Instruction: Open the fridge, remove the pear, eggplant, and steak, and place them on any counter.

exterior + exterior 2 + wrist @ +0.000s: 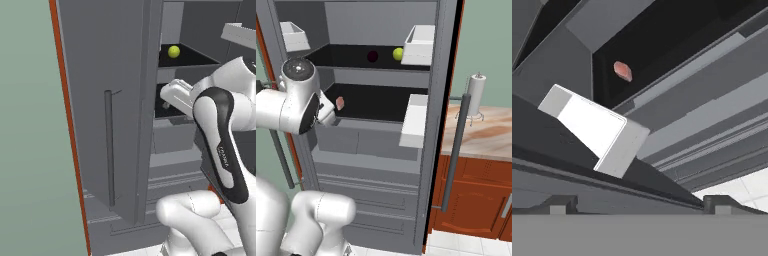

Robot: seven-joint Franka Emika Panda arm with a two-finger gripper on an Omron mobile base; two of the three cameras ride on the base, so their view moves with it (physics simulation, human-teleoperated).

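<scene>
Steak (622,71) long axis slanted, fingers (560,204) spread.

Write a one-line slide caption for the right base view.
Open fridge: pear and eggplant on the upper shelf, steak on the lower, arm reaching in from the left.

Glossy white rounded arm (220,150), black joint bands, faint, perhaps lettered marking.

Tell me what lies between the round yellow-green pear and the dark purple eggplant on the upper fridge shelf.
Nothing: in the right base view, bare black shelf separates the pear from the eggplant.
</scene>
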